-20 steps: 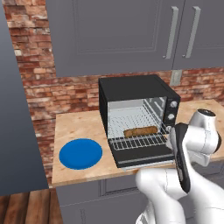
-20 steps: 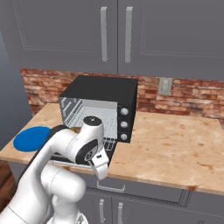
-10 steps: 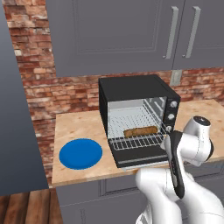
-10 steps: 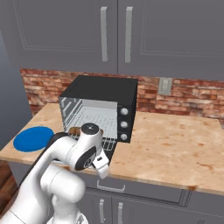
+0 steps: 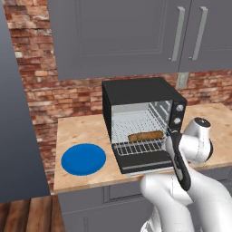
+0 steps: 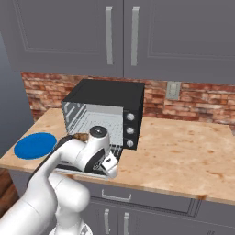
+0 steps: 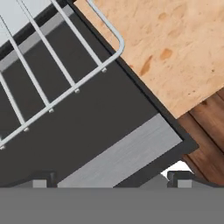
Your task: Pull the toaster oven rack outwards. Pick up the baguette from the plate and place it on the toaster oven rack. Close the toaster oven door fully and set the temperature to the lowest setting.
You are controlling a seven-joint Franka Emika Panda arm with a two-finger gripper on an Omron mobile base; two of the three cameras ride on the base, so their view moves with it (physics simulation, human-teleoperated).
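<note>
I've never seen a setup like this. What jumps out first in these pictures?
The black toaster oven on the wooden counter stands wide open, with a baguette lying on its pulled-out wire rack. Left of it lies an empty bright blue plate. The white arm's open pincer hovers over the lowered door.

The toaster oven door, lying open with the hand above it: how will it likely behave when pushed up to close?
The toaster oven door lies flat, presumably hinged along its oven-side edge, so it should swing stiffly as one rigid panel. Its silver handle looks smooth, so the open hand may slip. The rack overhangs it and could catch.
</note>
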